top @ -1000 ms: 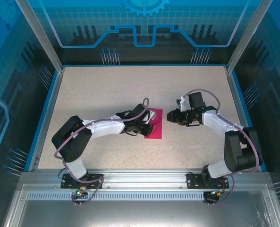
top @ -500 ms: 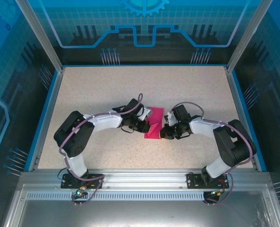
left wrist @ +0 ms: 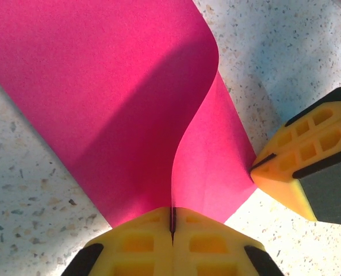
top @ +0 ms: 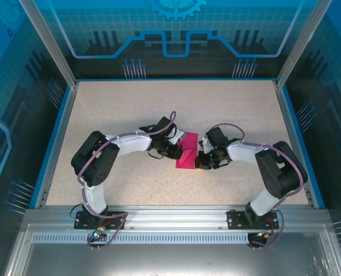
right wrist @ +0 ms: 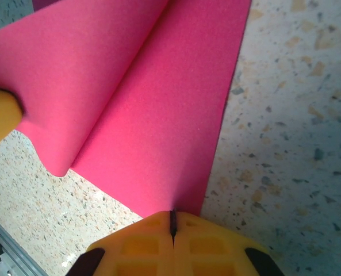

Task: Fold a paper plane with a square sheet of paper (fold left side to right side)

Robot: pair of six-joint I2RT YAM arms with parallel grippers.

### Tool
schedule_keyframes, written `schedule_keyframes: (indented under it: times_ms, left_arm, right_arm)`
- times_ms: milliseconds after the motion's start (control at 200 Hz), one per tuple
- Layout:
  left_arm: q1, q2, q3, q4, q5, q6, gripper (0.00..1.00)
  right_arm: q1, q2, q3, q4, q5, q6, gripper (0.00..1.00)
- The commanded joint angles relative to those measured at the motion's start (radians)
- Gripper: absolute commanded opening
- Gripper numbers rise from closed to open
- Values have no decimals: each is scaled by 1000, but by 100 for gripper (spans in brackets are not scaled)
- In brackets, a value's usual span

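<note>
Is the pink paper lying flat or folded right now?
Half folded: the square sheet of paper curls over itself, edge pinched by the left gripper, not creased flat.

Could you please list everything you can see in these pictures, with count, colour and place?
sheet of paper: one, magenta-pink, table centre, partly curled up.
table: one, speckled beige, under everything.
enclosure panels: several, translucent blue, around the table.
frame rail: one, silver, near edge.
left arm: one, white and black, near left.
right arm: one, white and black, near right.
left hand: one, yellow fingers, shut on the paper's curled edge.
right hand: one, yellow fingers, shut on the paper's flat edge.
</note>
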Motion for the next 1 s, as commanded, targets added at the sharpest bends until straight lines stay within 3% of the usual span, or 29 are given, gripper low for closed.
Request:
schedule_keyframes:
  times_ms: [0, 995]
  left_arm:
    - [15, 30, 45, -57, 0, 49, 0]
    - [34, 123, 136, -105, -44, 96, 2]
  right_arm:
    - [19, 33, 6, -58, 34, -22, 0]
    - [27, 49, 14, -91, 40, -49, 0]
